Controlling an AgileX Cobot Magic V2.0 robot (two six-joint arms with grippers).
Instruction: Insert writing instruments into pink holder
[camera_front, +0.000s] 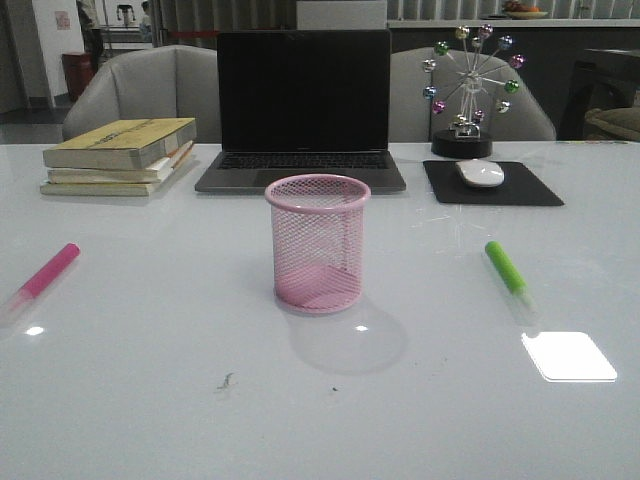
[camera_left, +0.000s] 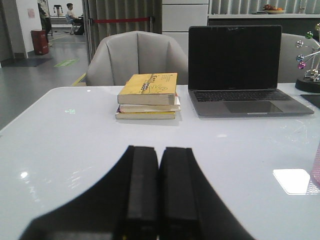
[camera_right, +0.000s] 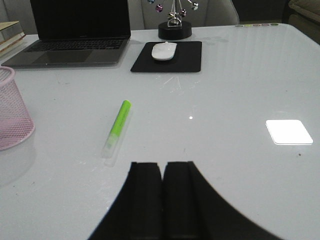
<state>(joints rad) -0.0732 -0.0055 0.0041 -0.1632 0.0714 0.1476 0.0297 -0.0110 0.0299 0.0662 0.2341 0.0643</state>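
Observation:
The pink holder (camera_front: 318, 243), a wire-mesh cup, stands upright and empty at the table's middle; part of it also shows in the right wrist view (camera_right: 12, 107). A hot pink marker (camera_front: 48, 272) lies flat at the left, and a bright green marker (camera_front: 506, 270) lies flat at the right, pale cap toward the front. The green marker (camera_right: 117, 127) lies just ahead of my right gripper (camera_right: 163, 167), which is shut and empty. My left gripper (camera_left: 160, 152) is shut on nothing above bare table. Neither gripper appears in the front view.
A laptop (camera_front: 303, 110) stands open behind the holder. Stacked books (camera_front: 120, 156) lie at the back left. A mouse (camera_front: 480, 172) on a black pad (camera_front: 492, 183) and a ball ornament (camera_front: 466, 90) are at the back right. Chairs stand behind the table.

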